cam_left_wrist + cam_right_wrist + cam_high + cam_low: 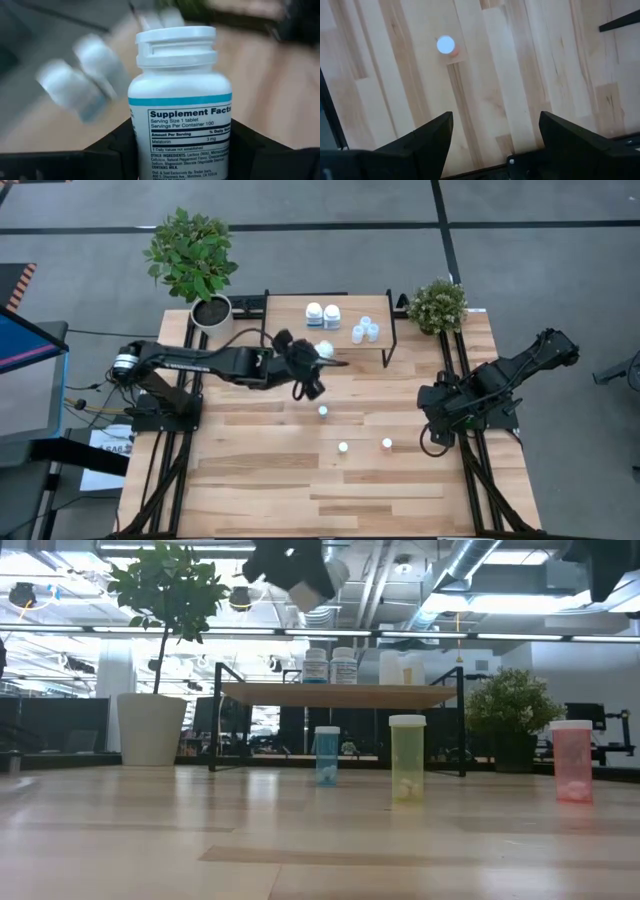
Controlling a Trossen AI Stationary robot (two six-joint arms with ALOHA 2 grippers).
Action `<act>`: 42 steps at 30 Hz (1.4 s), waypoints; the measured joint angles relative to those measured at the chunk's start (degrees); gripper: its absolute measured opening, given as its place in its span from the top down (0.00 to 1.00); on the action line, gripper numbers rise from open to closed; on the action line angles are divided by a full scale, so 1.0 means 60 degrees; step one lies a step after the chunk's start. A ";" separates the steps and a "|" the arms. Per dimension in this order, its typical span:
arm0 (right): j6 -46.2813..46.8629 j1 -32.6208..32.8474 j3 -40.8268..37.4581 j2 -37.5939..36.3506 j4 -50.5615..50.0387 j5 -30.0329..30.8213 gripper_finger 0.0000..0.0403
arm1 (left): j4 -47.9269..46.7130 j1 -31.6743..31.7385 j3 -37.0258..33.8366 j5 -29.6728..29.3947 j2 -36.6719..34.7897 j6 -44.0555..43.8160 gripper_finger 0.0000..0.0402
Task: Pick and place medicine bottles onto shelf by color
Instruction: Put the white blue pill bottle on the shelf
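- Open workspace with exposed ceiling ducts and strip lights behind; light-wood plank tabletop [260, 480] carries everything.
- Shelf [345, 345], a low wood board on black legs, stands at the far middle of the tabletop. A leafy plant in a white pot [211, 311] is off its left end, a small bush [437, 305] off its right end.
- On the shelf: two white bottles [322, 314] side by side toward the middle, and a tight cluster of pale-blue bottles [366, 330] just to their right.
- Left gripper [312, 358] is up off the tabletop at the shelf's near edge, left of centre. Its fingers [110, 150] are clenched on a white supplement bottle [180, 107] with a teal band on the label; the bottle sits between them, cap pointing forward past the tips, label facing the wrist camera.
- In the low view this held bottle [330, 578] hangs well above the shelf top.
- Three small bottles stand loose on the tabletop near of the shelf: a bluish one [327, 755], a yellow-green one [407, 757], a pink-orange one [571, 760], well apart from each other.
- Right gripper [437, 427] waits at the right side of the tabletop, fingers [427, 137] spread wide with nothing between them; a white-capped bottle [445, 45] stands ahead of it, apart.
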 joint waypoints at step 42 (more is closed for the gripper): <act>-0.0050 0.0000 -0.0007 -0.0003 0.0265 0.0266 0.21 | 1.0941 0.1923 -0.4062 -0.1787 0.1903 0.1590 0.54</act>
